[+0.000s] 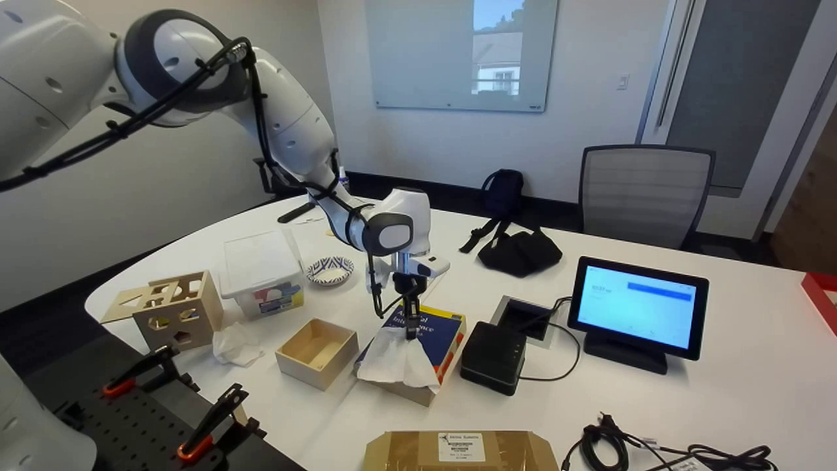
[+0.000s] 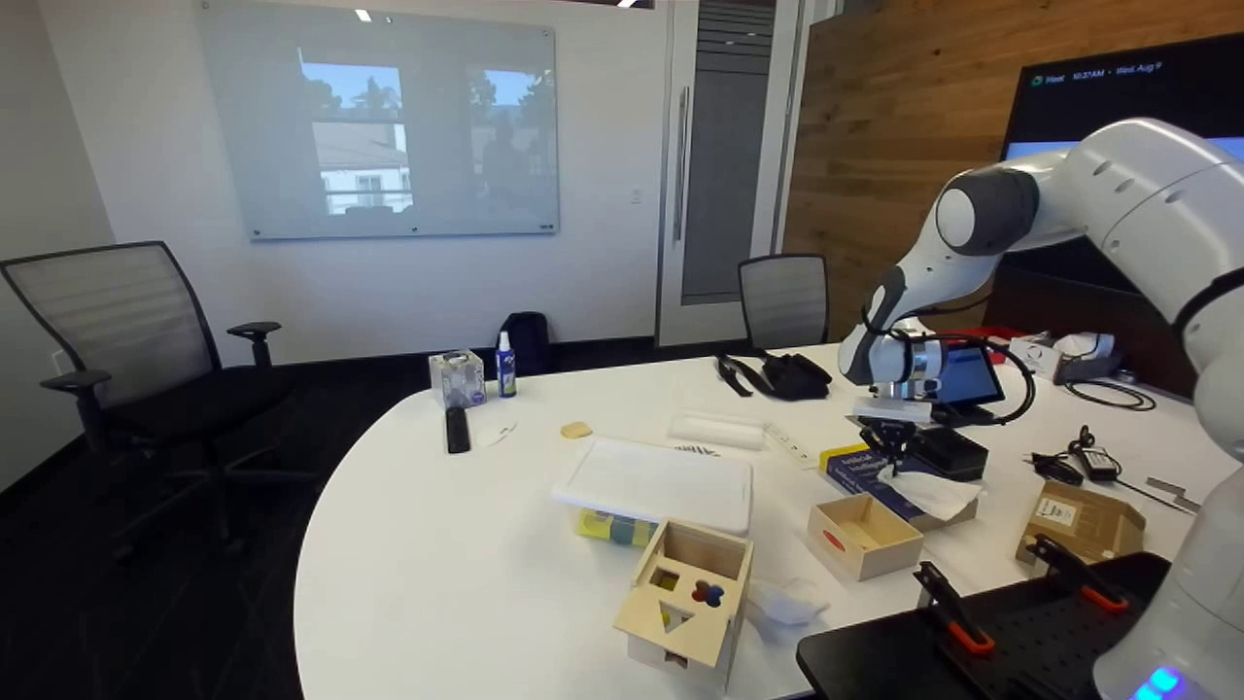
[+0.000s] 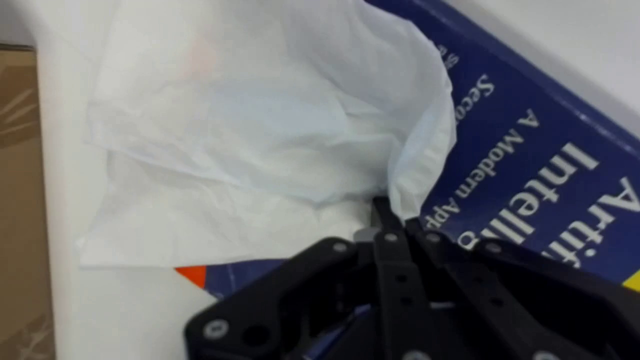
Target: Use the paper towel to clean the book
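Wrist view: paper towel (image 3: 235, 140) spread upper left to centre. Lower right of centre — my gripper (image 3: 397, 216), fingers drawn together on a fold; pinching one edge leaves slack for wiping, I judge. Right — the book (image 3: 515, 165), cover partly under it. Pinch clear only here; in an exterior view the paper towel (image 1: 395, 360), lower centre, sags over the book's edge.

The paper towel (image 3: 225, 135) is seen as matt and creased, while the book (image 3: 510, 160) is finished smooth and glossy. Smooth, matt wood is shown by the open box (image 1: 301, 371), shiny tape (image 3: 20, 110) by the cardboard carton (image 3: 22, 215).
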### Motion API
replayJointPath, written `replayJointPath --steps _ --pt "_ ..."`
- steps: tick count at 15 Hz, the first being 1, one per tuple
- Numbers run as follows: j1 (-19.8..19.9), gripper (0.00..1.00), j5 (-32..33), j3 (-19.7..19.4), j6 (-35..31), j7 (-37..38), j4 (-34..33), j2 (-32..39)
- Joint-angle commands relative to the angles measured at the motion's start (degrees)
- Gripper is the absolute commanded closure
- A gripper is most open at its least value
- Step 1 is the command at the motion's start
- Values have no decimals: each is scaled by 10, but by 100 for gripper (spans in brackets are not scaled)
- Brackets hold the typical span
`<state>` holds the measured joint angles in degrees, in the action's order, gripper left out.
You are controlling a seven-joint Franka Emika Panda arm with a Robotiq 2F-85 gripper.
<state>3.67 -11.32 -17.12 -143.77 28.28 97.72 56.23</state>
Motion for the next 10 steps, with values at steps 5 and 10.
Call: replayJointPath --steps 5,10 --pt "-64 100 43 -97 -4 168 57 1" --pt "-24 100 59 -42 24 115 47 -7"
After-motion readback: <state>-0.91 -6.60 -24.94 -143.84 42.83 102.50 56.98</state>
